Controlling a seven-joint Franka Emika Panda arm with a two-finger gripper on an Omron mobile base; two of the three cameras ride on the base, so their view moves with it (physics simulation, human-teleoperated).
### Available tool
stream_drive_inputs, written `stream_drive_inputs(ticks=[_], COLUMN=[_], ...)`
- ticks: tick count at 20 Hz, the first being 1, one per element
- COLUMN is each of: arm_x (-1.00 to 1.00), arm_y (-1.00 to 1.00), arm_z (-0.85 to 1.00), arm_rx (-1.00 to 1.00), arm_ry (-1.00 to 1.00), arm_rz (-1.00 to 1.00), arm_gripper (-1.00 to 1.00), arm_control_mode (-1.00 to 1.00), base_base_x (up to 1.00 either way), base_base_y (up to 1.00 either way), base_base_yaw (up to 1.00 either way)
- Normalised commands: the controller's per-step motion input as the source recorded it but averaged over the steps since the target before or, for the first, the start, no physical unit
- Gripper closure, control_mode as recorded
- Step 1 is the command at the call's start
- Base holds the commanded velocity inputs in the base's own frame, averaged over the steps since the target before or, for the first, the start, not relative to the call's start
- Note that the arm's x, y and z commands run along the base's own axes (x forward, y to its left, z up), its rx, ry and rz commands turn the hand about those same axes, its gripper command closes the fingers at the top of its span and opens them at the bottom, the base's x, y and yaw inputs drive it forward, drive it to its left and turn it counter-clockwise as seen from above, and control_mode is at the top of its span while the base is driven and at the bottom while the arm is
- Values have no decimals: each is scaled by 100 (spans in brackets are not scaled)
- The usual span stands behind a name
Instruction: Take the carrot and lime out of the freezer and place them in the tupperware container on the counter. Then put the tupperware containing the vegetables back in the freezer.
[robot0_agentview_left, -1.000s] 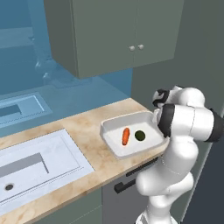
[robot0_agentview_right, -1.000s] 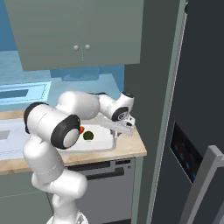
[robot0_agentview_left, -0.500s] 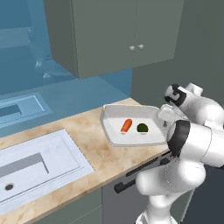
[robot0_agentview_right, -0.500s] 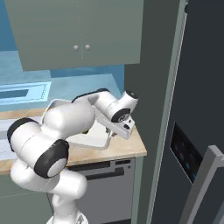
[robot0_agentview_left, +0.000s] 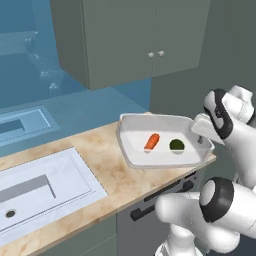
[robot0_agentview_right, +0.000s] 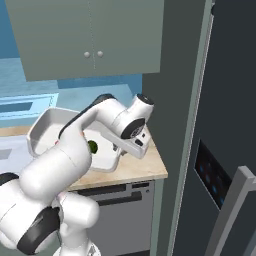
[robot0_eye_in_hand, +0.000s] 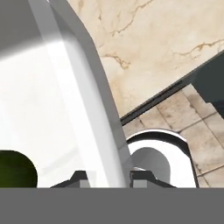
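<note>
Even bright rendered light, soft faint shadows, coarse blocky edges, no glare

Hand view: I'm looking right along the tray's rim (robot0_eye_in_hand: 83, 87), which runs as a pale grey band from the top down between my two fingertips (robot0_eye_in_hand: 142, 179). The gripper (robot0_eye_in_hand: 109, 180) is pinched on that rim, one tip on each side. Left of the rim I see the white tray floor, with the lime (robot0_eye_in_hand: 15, 168) dark green at the bottom left. Right of the rim lies beige marbled counter (robot0_eye_in_hand: 162, 43), then its dark edge and tiled floor (robot0_eye_in_hand: 203, 131) below.
</note>
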Motion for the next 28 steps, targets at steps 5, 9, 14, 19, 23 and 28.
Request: stream_drive_inputs(ticks=[5, 9, 14, 19, 23, 28], arm_x=[-71, -55, -40, -41, -50, 0], arm_y=[17, 34, 18, 5, 0, 0], arm_z=[78, 84, 57, 22, 0, 0], arm_rx=[0, 0, 0, 0, 0, 0], arm_ry=[0, 0, 0, 0, 0, 0], arm_rz=[0, 0, 0, 0, 0, 0], arm_gripper=[100, 100, 100, 100, 100, 100], arm_control_mode=[-100, -100, -100, -100, -100, 100], base_base_x=[0, 0, 0, 0, 0, -91], base_base_y=[0, 0, 0, 0, 0, 0], base_base_yaw=[0, 0, 0, 0, 0, 0])
